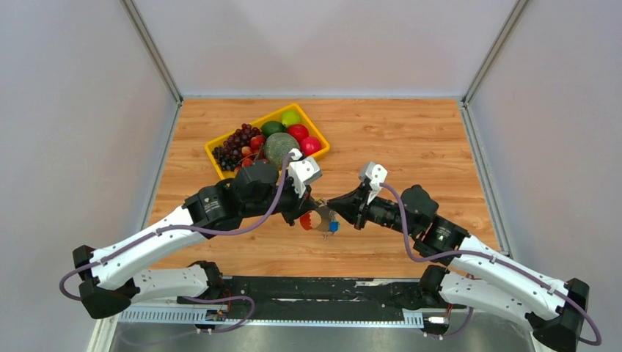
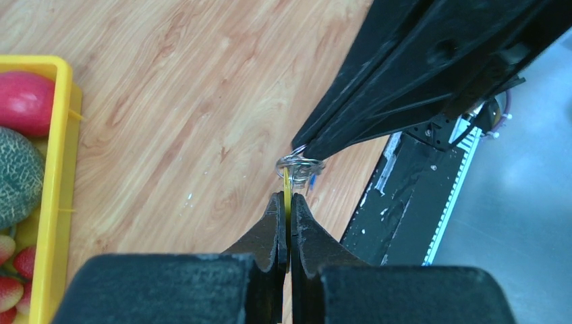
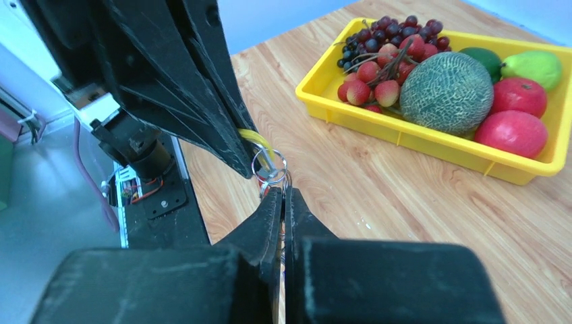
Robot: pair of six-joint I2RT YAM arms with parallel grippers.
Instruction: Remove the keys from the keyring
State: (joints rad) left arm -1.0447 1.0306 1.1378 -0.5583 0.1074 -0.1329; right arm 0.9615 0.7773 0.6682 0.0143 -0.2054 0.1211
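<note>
Both arms meet at mid-frame in the top view, with the keyring (image 1: 320, 218) held off the worktop (image 1: 411, 147) between them, the red tag (image 1: 308, 219) on its left and a blue key (image 1: 334, 226) dangling at its lower right. My left fingers (image 2: 270, 226) are pressed together, pinching the yellow key (image 2: 287, 192) by its head. That key's long axis runs straight up the left wrist frame, out of the fingertips and into the ring just above them. My right fingers (image 3: 300, 219) are pressed together too and look to nip the ring's wire at its lower edge, though the contact is too small to be sure of. They enter the left wrist frame from the upper right and end on the ring. Neither arm is nearer, since both touch the bunch. I judge the next move is the right's: it opens and lets go while the left keeps holding the bunch by the yellow key. The fruit tray (image 3: 432, 145) sits well apart.
</note>
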